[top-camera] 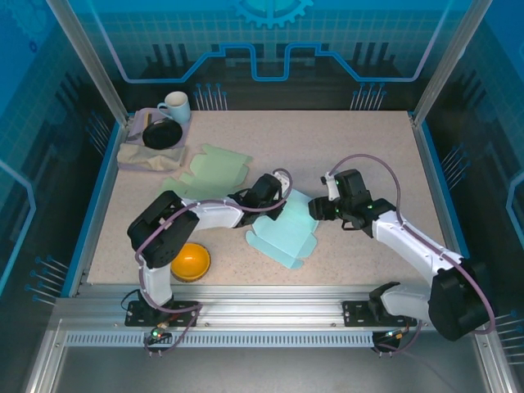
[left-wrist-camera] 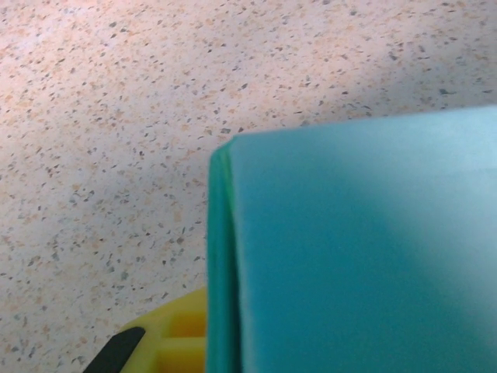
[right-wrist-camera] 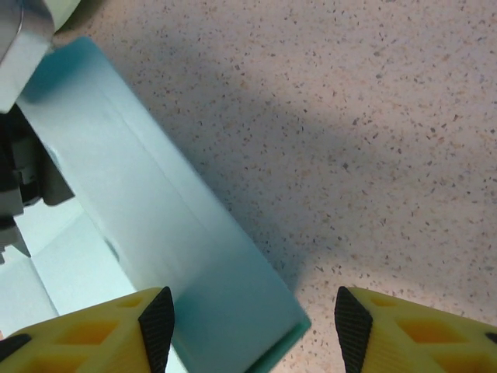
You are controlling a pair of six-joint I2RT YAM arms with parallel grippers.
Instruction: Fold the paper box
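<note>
The teal paper box (top-camera: 282,233) lies partly folded at the middle of the table, one panel raised. My left gripper (top-camera: 267,196) is shut on its upper left edge. In the left wrist view the teal panel (left-wrist-camera: 357,249) stands edge-on between the jaws of the left gripper (left-wrist-camera: 221,342), and one yellow finger (left-wrist-camera: 175,334) shows beside it. My right gripper (top-camera: 315,210) is at the box's right corner. It (right-wrist-camera: 255,330) stands open, with the corner of the teal panel (right-wrist-camera: 155,210) lying between its fingers and a gap to the right pad (right-wrist-camera: 351,326).
A flat pale green box blank (top-camera: 209,168) lies behind the left arm. An orange bowl (top-camera: 190,262) sits near the front left. At the back left are a mug (top-camera: 174,106), a black bowl (top-camera: 162,133) and a folded cloth (top-camera: 151,155).
</note>
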